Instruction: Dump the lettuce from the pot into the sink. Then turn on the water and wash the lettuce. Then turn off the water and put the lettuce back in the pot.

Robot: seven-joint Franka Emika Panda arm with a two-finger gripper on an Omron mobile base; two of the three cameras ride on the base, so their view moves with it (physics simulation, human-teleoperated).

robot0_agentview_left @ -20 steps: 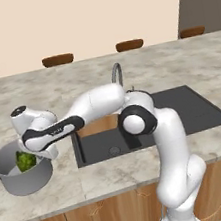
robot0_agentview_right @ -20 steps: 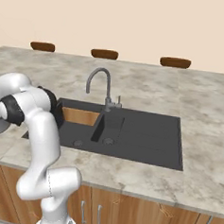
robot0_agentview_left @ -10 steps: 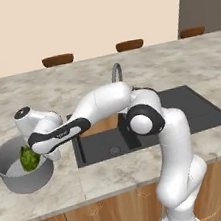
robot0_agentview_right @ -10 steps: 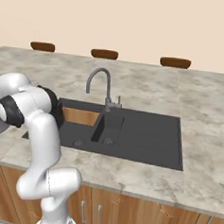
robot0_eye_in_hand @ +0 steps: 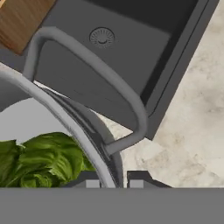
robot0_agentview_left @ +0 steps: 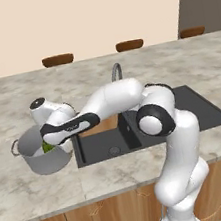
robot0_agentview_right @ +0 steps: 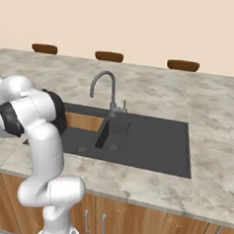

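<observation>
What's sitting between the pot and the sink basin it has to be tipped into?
Nothing visible. The pot is held up over the counter right beside the sink, lettuce still inside. The nearest basin is bare down to its drain, and the gripper has its jaws shut on the pot's rim.

Left base view: set behind and left of arm, facing forward and down over tabletop, pot and sink. Right base view: behind and right, same sink and faucet shared. Hand view: very close on pot rim, lettuce, looking along gripper.
</observation>
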